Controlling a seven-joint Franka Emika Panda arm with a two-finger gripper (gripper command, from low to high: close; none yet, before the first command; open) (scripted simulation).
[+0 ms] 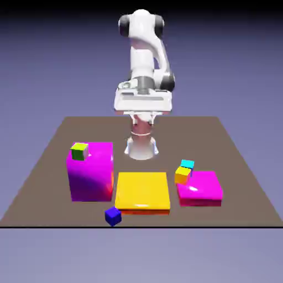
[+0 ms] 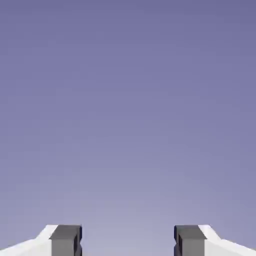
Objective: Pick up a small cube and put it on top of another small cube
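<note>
Grey fingertips [image 2: 66, 240] spread wide with only plain backdrop between them, gripper [image 2: 128, 242] released and empty, raised near the arm's base, tiny dark blue cube [image 1: 113, 215] on the table [image 1: 50, 166] at its near edge, just beside the flat yellow block [image 1: 142, 191], tall magenta block [image 1: 90, 171] nearby carrying a lime-green small cube [image 1: 79, 150]

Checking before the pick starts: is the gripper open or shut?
Open. In the hand view the gripper shows its two grey fingertips set wide apart with only backdrop between them, holding nothing.
</note>
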